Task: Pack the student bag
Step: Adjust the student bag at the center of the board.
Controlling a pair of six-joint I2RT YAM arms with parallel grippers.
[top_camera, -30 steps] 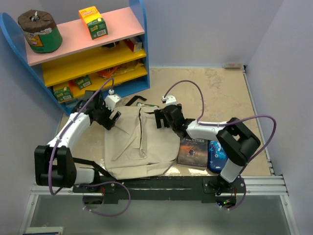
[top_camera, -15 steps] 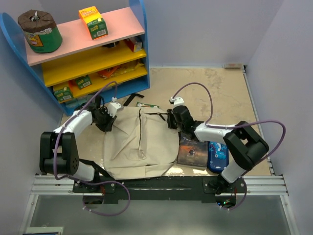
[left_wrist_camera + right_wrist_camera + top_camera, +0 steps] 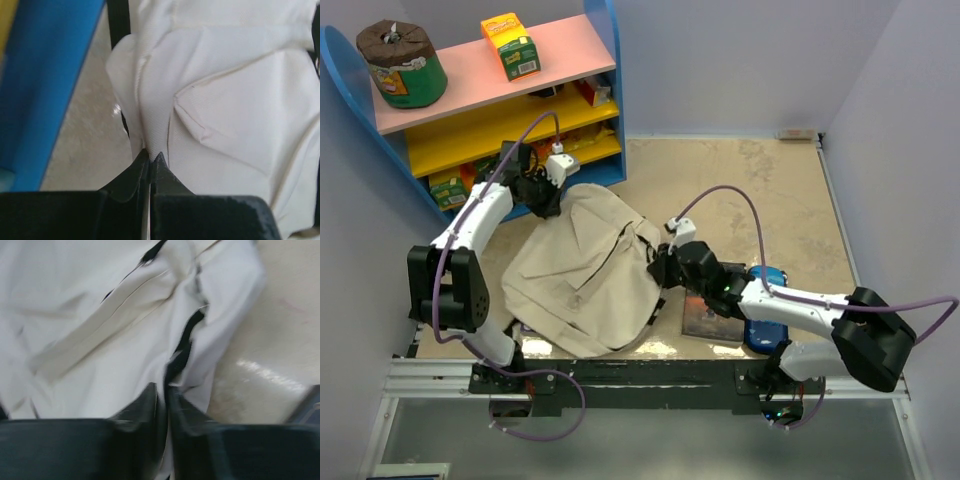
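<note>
Now the left gripper point(image 3: 150, 157) and right gripper point(image 3: 162, 390) each clamp a thin fold of the bag point(image 3: 580, 270), which could slip out under tension.

One student bag point(image 3: 582, 275), one book point(image 3: 699, 322), one blue pencil case point(image 3: 761, 333), one shelf point(image 3: 570, 50).

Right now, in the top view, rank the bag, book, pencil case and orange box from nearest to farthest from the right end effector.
1. The bag: pinched in the right end effector.
2. The book: near side, under that arm.
3. The pencil case: right of the book.
4. The orange box: far left, on the top shelf.
</note>
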